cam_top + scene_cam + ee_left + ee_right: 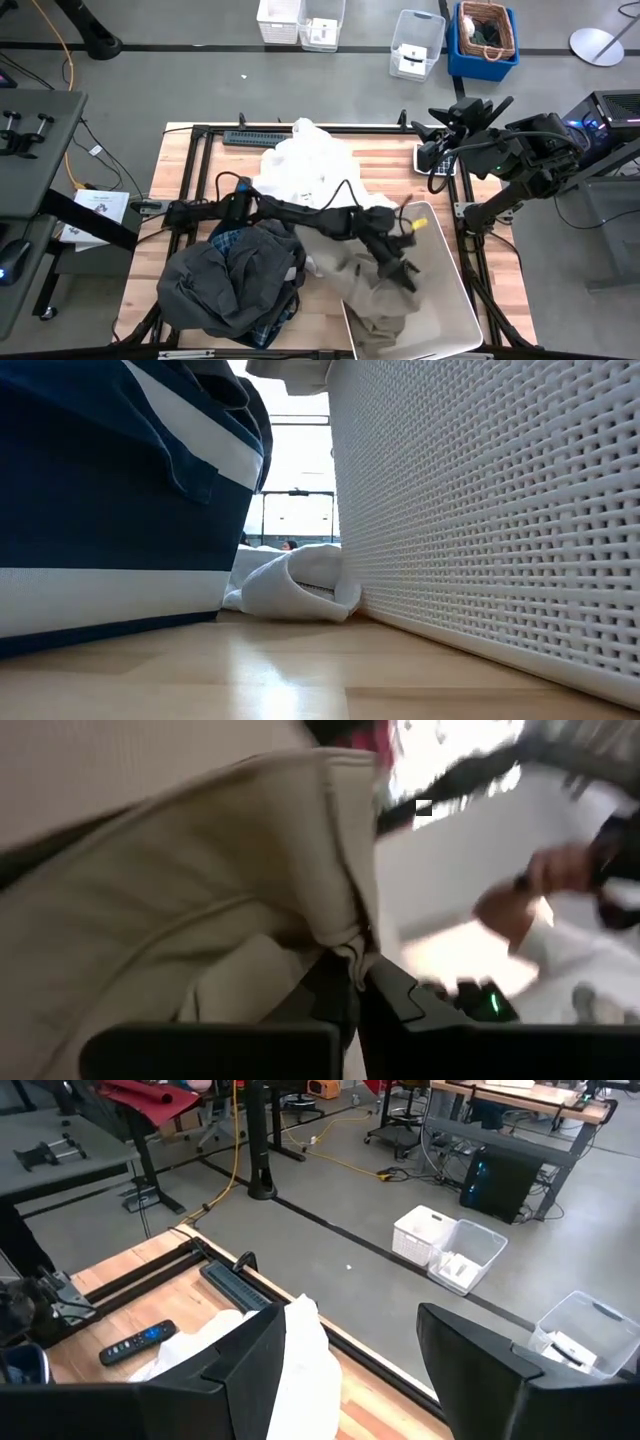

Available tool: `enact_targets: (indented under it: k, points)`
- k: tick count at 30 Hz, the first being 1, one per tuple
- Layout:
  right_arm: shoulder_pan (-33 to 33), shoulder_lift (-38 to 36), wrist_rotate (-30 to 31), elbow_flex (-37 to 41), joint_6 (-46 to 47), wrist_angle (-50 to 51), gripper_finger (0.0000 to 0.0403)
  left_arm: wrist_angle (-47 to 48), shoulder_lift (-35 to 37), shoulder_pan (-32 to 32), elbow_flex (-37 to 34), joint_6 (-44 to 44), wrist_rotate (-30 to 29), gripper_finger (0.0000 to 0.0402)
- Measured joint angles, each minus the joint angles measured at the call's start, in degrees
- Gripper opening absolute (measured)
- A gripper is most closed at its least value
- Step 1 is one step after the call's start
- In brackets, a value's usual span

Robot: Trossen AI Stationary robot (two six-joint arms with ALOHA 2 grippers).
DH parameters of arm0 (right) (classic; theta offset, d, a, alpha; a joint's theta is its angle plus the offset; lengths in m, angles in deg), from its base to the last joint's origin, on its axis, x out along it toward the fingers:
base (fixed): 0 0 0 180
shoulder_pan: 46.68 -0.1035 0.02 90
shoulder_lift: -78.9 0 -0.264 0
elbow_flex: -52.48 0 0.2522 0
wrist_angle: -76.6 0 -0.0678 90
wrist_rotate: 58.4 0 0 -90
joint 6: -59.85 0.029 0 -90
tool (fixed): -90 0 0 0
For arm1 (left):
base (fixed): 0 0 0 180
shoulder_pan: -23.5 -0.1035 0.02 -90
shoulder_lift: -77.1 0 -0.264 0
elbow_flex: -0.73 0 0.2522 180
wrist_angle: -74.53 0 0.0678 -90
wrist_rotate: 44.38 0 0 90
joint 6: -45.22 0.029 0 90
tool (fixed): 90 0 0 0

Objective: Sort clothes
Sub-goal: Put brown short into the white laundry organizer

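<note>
- Left gripper [405,268], lower right of the high view, is clamped on the beige khaki piece [385,300] over the white plastic bin [452,300]; the fabric could snag the fingers on release
- Right gripper [470,108] waits upper right, fingers apart
- White piece [305,165] and dark grey-black piece [215,285] crowd the arm

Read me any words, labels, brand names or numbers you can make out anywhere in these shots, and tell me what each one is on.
No text can be read in any view.
Paper sheet left of the table: printed, too small to read.
Remote control on the table: buttons only, markings too small.
White bin, beige khaki piece, white piece: no print visible.
</note>
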Motion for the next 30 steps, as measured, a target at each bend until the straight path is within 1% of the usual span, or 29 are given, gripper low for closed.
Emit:
enact_targets:
  k: [4, 6, 8, 10, 12, 16, 18, 21, 24, 25, 27, 30]
  points:
    - [0.0, 0.0, 0.0, 0.0, -0.4, 0.0, 0.0222, 7.8, -0.5, 0.7, 0.2, 6.4, 3.2, 0.0020]
    - [0.0, 0.0, 0.1, 0.0, -0.4, 0.0, 0.0222, 8.5, -0.5, 0.9, 0.2, 7.7, 5.0, 0.0038]
    - [0.0, 0.0, 0.2, 0.0, -0.4, 0.0, 0.0222, 6.9, -0.1, 0.6, 0.1, 7.0, 6.8, 0.0062]
    - [0.0, 0.0, 0.3, 0.0, -0.4, 0.0, 0.0222, 2.7, 0.9, 0.2, 0.1, 5.2, 8.1, 0.0092]
    - [0.0, 0.0, 0.3, 0.0, -0.4, 0.0, 0.0222, -4.0, 2.4, -0.2, 0.1, 2.6, 8.3, 0.0125]
    - [0.0, 0.0, 0.3, 0.0, -0.4, 0.0, 0.0222, -21.5, 5.4, -1.7, 0.2, -4.1, 8.7, 0.0183]
    - [0.0, 0.0, 0.3, 0.0, -0.4, 0.0, 0.0222, -25.9, 7.2, -3.0, 0.2, -8.8, 11.9, 0.0202]
    - [0.0, 0.0, 0.3, 0.0, -0.4, 0.0, 0.0222, -25.7, 10.6, -5.5, 0.2, -14.3, 18.7, 0.0209]
    - [0.0, 0.0, 0.3, 0.0, -0.3, 0.0, 0.0222, -24.9, 14.3, -7.5, 0.2, -15.3, 22.2, 0.0200]
    - [0.0, 0.0, 0.3, 0.0, -0.3, 0.0, 0.0222, -24.0, 15.6, -7.9, 0.1, -14.2, 23.0, 0.0196]
    - [0.0, 0.0, 0.3, 0.0, -0.2, 0.0, 0.0222, -19.8, 18.2, -8.4, -1.7, -8.9, 22.5, 0.0185]
    - [0.0, 0.0, 0.5, 0.0, 0.1, 0.0, 0.0222, -6.7, 21.7, -8.5, -7.3, 2.5, 19.2, 0.0170]
